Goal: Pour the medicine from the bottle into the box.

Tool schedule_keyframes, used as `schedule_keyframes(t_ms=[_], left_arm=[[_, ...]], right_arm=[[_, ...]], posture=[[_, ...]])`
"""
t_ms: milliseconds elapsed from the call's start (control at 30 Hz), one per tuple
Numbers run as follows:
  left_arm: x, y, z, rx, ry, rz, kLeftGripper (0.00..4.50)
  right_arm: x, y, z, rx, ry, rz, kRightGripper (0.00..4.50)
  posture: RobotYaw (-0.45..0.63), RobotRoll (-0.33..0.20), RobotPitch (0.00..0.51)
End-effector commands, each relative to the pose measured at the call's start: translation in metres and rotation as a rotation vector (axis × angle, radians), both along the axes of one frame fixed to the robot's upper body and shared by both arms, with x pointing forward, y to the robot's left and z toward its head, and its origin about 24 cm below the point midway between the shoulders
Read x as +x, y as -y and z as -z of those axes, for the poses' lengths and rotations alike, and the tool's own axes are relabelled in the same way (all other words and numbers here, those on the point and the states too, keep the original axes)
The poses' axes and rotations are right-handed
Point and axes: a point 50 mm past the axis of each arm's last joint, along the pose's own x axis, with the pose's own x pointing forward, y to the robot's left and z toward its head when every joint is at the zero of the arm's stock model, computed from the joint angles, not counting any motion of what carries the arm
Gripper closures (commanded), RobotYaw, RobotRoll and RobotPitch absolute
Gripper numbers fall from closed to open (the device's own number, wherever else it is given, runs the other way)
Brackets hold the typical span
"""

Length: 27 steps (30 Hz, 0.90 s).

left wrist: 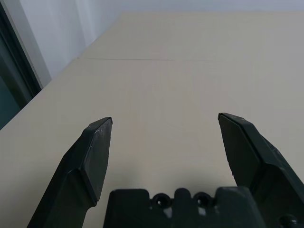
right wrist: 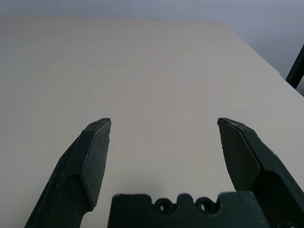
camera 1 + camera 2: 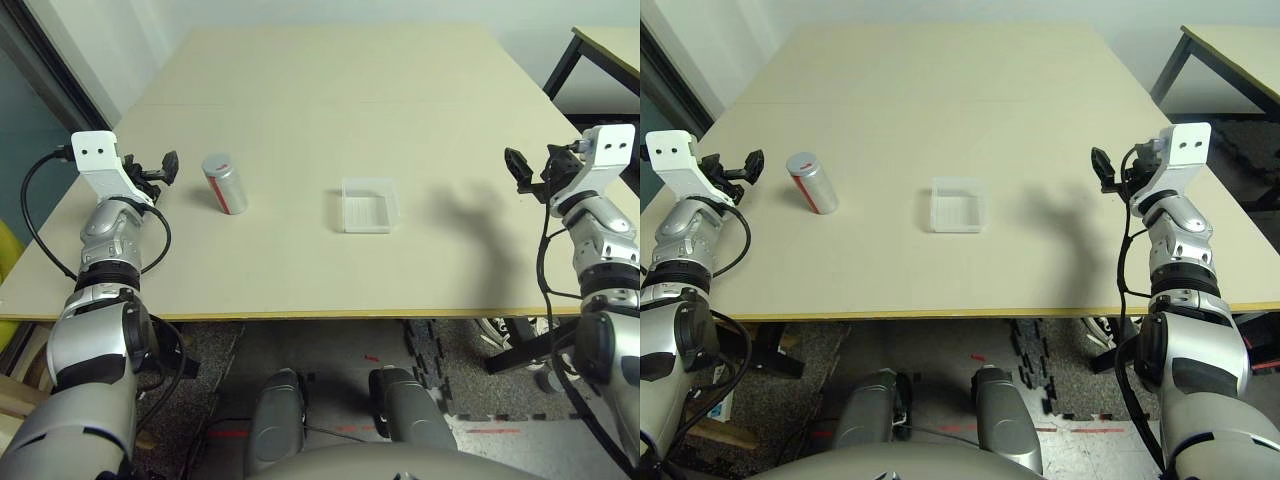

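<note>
Nothing of the pour looks begun. The bottle (image 3: 225, 183) stands upright on the worktop (image 3: 330, 90), and the box (image 3: 367, 205) lies well apart from it, toward the robot's right, with bare surface between them. I cannot make out any pill, in the box or elsewhere; it may sit inside the bottle. The left claw (image 3: 163, 169) hangs near the bottle on the side away from the box, jaws spread wide with nothing between them. The right claw (image 3: 522, 170) hovers well beyond the box from the bottle, also wide and empty. So grasping, carrying over and tipping all remain, I judge.

The worktop is pale beige, smooth, with a faint seam running across behind the bottle. A second table (image 3: 610, 45) with black legs stands off past the right claw, against a light wall.
</note>
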Motion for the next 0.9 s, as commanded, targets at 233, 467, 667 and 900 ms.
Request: schedule_keyframes(t_ms=[233,467,667,900], left_arm=[[-0.001,0.001,0.004,0.012,-0.009,0.006,0.0],[-0.001,-0.002,0.001,0.01,-0.006,-0.007,0.0],[-0.003,-0.005,-0.001,0.011,0.003,-0.013,0.0],[-0.006,-0.014,-0.01,0.021,0.02,-0.023,0.0]], right_arm=[[-0.001,0.0,0.0,-0.008,0.003,-0.005,0.04],[0.0,-0.005,-0.003,0.018,0.039,-0.04,0.04],[0.004,-0.025,-0.016,0.046,0.097,-0.235,0.04],[-0.008,-0.061,-0.027,0.033,0.108,-0.604,0.04]], posture=[[-0.13,0.0,0.081],[-0.13,0.0,0.079],[-0.11,0.0,0.076],[-0.1,0.0,0.081]])
